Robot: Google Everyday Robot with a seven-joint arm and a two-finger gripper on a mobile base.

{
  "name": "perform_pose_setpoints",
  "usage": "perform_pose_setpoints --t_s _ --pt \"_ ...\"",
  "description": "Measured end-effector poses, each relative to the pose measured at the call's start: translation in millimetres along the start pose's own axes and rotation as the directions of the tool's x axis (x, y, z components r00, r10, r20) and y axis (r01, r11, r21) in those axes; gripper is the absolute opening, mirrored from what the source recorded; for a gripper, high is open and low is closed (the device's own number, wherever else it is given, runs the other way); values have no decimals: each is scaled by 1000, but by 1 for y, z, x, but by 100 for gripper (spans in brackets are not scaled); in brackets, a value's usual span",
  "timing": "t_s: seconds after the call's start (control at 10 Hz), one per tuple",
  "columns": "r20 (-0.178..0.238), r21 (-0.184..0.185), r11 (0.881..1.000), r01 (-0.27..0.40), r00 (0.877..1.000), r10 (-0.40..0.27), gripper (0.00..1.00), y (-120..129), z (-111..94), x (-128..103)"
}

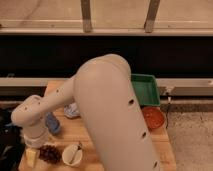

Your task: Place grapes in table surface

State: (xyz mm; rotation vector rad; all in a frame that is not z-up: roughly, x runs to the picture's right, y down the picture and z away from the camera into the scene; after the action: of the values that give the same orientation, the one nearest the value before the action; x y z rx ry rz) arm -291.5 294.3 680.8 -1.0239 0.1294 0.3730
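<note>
The grapes (50, 153), a dark reddish-purple lumpy bunch, lie on the light wooden table surface (80, 132) near its front left corner. My gripper (31, 156) hangs down at a slight tilt from the white wrist at the table's left edge. It is just left of the grapes and close beside them. I cannot tell whether it touches them. My bulky white arm (107, 110) crosses the middle of the view and hides much of the tabletop.
A white cup (72, 155) stands right of the grapes. A blue object (52, 123) and a pale crumpled item (72, 110) sit behind them. A green tray (146, 89) is at the back right and a red-orange bowl (153, 118) sits in front of it.
</note>
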Motion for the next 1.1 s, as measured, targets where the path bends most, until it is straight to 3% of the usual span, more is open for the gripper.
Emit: perform_pose_setpoints --t_s 0.3,0.6,1.1 --pt "1 1 1000 1 1000 -1 80 0 -1 -1" --pt "-50 10 1000 3 999 -2 80 -10 3 -16" --pt "-77 9 1000 -19 997 20 80 -21 12 -10"
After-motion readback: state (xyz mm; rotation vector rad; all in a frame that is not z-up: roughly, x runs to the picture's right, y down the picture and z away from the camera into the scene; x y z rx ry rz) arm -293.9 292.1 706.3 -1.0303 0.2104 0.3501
